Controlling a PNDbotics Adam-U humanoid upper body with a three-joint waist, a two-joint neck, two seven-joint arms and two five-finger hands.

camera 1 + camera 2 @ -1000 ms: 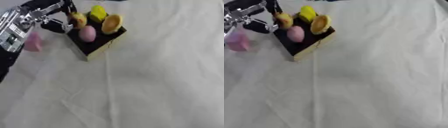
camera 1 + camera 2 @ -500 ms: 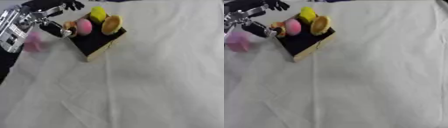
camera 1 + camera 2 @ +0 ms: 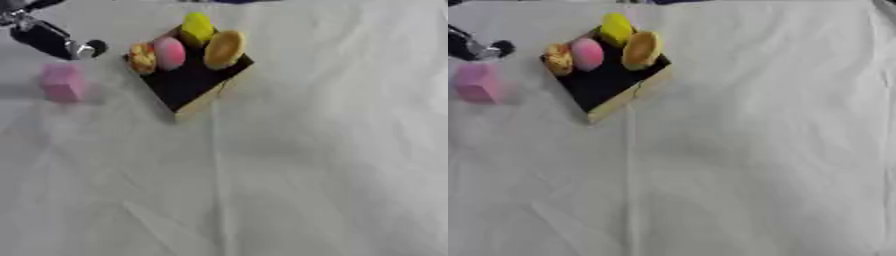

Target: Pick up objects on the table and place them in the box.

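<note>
— Left hand [image 3: 54, 40]?
— Up in the far left corner, only partly in frame. Dark fingers with a silver tip, pointing toward the box. Holding nothing visible. Spread or curled: cannot tell, too much cut off by the edge.
— Right hand?
— Nowhere in either view.
— Nearest thing to those fingers?
— Pink block [image 3: 61, 83], lying on the white cloth [image 3: 306, 165] just below and apart from the hand. Not in the box.
— And the box [image 3: 194, 86]?
— To the right of the block, near but not touching. Black inside, pale rim, set cornerwise. Already holding four things along its far side: speckled orange lump [image 3: 142, 57], pink egg shape [image 3: 170, 52], yellow piece [image 3: 197, 28], tan oval [image 3: 224, 49]. Near half bare.
— Step in hand, then?
— Probably between items: box part-filled, hand free, block left outside.
— Next move?
— Likely down onto the block, close round it, lift, carry right over the rim, set into the bare near half. Care needed not to knock the pieces already in.
</note>
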